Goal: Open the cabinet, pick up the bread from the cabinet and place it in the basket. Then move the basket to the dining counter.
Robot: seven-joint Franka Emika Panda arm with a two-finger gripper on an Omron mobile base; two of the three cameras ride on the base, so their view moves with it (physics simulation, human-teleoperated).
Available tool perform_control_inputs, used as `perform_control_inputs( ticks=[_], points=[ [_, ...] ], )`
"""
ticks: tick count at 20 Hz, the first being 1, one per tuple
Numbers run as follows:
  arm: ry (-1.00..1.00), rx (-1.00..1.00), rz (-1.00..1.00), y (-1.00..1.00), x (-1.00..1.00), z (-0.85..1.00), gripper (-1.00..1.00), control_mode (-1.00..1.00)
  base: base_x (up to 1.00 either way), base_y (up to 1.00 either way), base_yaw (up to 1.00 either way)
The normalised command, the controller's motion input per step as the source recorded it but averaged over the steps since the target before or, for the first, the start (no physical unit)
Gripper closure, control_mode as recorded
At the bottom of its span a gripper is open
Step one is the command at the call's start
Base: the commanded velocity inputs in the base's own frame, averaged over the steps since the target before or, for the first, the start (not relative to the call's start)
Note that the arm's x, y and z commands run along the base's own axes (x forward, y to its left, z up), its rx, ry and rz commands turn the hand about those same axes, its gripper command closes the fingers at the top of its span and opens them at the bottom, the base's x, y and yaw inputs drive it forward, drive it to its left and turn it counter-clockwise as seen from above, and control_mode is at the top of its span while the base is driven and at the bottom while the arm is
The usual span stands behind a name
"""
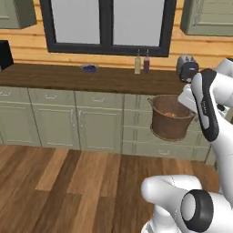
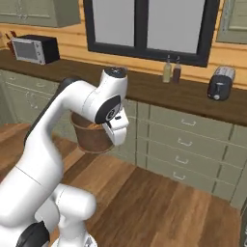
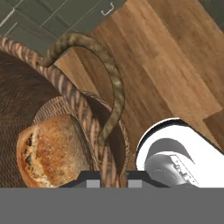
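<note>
The round brown woven basket [image 1: 169,122] hangs in the air in front of the low cupboards, well above the floor. My gripper [image 3: 113,179] is shut on its rim [image 3: 87,118], one finger inside and one outside. The tan-brown bread [image 3: 51,152] lies inside the basket, and a bit of it peeks over the rim [image 1: 170,114]. The basket's thin handle [image 3: 107,61] arches over the rim. In the right base view my hand [image 2: 116,126] covers the basket's [image 2: 90,137] right side. The dining counter is out of view. Grey-green wall cabinets [image 1: 208,16] hang at the top; I cannot tell which is the cabinet.
A dark wooden worktop [image 1: 68,76] runs along the wall under a window, with two bottles [image 1: 141,63], a toaster [image 2: 220,83] and a toaster oven [image 2: 34,49]. Grey-green cupboards and drawers [image 1: 98,123] stand below. A wooden floor [image 1: 73,186] lies in front.
</note>
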Motion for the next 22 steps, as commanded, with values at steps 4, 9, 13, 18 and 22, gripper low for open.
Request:
perform_control_inputs(
  ticks=[4,9,13,18,22],
  points=[
    [0.00,0.00,0.00,0.00,0.00,0.00,1.00,1.00,-0.11,0.00,1.00],
    [0.00,0.00,0.00,0.00,0.00,0.00,1.00,1.00,-0.11,0.00,1.00],
    [0.00,0.00,0.00,0.00,0.00,0.00,1.00,1.00,-0.11,0.00,1.00],
    [0.00,0.00,0.00,0.00,0.00,0.00,1.00,1.00,-0.05,0.00,1.00],
    [0.00,0.00,0.00,0.00,0.00,0.00,1.00,1.00,0.00,0.00,1.00]
  ],
)
